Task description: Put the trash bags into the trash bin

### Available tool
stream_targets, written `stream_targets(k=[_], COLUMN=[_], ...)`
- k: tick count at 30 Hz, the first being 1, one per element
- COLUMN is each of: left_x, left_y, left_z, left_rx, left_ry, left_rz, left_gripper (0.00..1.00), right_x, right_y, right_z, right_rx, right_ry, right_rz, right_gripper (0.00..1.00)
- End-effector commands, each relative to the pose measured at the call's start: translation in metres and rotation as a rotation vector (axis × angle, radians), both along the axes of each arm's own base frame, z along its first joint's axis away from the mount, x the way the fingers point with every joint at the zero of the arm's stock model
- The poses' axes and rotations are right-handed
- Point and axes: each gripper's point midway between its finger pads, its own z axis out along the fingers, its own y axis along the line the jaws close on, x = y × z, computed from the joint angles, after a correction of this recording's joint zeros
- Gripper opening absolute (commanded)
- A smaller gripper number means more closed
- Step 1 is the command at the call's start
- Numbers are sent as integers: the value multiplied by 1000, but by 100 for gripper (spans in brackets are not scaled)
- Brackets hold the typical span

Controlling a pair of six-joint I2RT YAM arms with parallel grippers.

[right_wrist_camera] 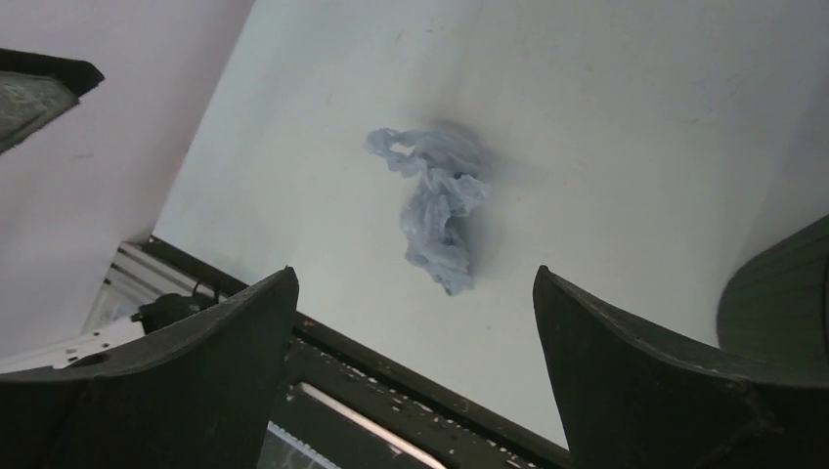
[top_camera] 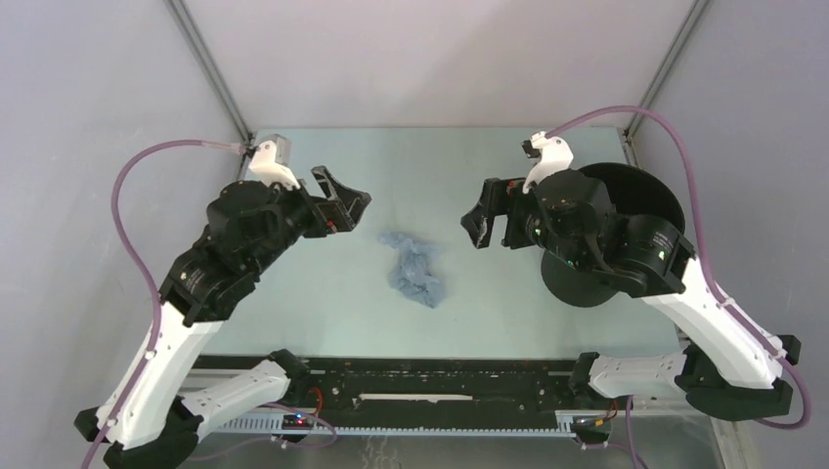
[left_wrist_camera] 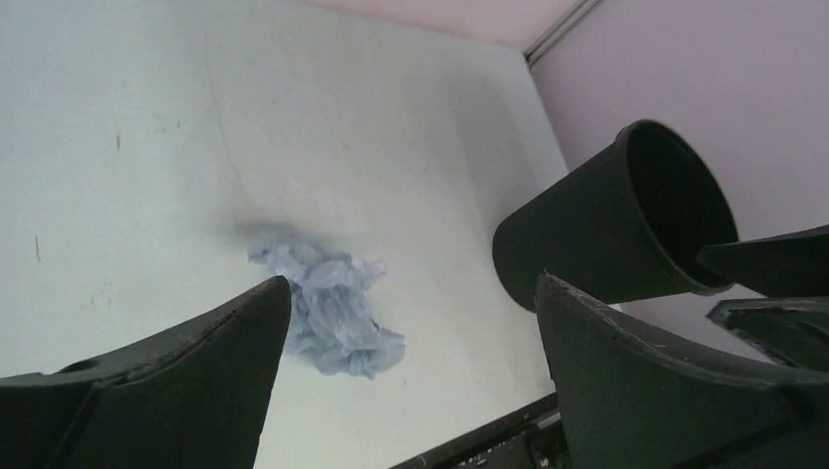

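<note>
Plastic bag [top_camera: 415, 269] sits crumpled on the pale table [top_camera: 323, 293], dead centre of the overhead frame, nothing touching it. At centre-left the left gripper [top_camera: 350, 210] hangs above the table, jaws spread wide and empty. Facing it from centre-right, the right gripper [top_camera: 487, 227] is spread just as wide, empty too. The black bin [top_camera: 640, 186] is at the right of frame, half hidden behind the right arm, well apart from the bag.
</note>
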Motion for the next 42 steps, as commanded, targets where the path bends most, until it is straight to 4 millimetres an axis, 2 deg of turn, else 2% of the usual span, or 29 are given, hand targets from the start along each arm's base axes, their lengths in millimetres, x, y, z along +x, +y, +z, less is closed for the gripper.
stream_targets(k=[1, 6, 9, 14, 17, 21, 25, 28, 32, 33, 37, 39, 40, 42], left_x=[2, 4, 2, 4, 7, 15, 41, 60, 84, 90, 103, 111, 115, 119], left_y=[-7, -19, -26, -32, -43, -55, -48, -45, -55, -58, -69, -70, -70, -71], left_z=[-29, -72, -95, -132, -161, -204, -237, -258, -267, -269, -282, -282, -279, -263], left_rx=[-17, -161, -251, -304, -304, -241, -152, -160, -202, -197, -216, -214, -217, -223], left_ry=[99, 265, 337, 443, 524, 642, 682, 733, 741, 739, 797, 794, 788, 743], left_rz=[13, -13, -36, -23, -46, -71, -13, 27, -6, -13, -48, -44, -37, -47], left_gripper=[100, 100, 100, 100, 100, 100, 98, 97, 96, 94, 72, 68, 70, 81], right_x=[2, -6, -15, -33, -38, -42, -39, -37, -33, -32, -27, -26, -25, -25], right_y=[-26, -42, -48, -43, -37, -16, -2, 3, 3, 4, 6, 8, 8, 9], right_z=[23, 26, 27, 23, 9, -20, -41, -48, -52, -53, -57, -61, -64, -67], right_rx=[-8, 4, 78, 203, 170, 60, 13, 4, 23, 32, 48, 37, 30, 25], right_ry=[-101, -110, -111, -122, -83, 26, 98, 117, 143, 150, 164, 174, 182, 198], right_rz=[-68, -76, -74, 21, 61, 131, 138, 137, 124, 122, 110, 108, 105, 103], right_gripper=[99, 100, 100, 99, 100, 100, 100, 100, 100, 100, 100, 100, 100, 100])
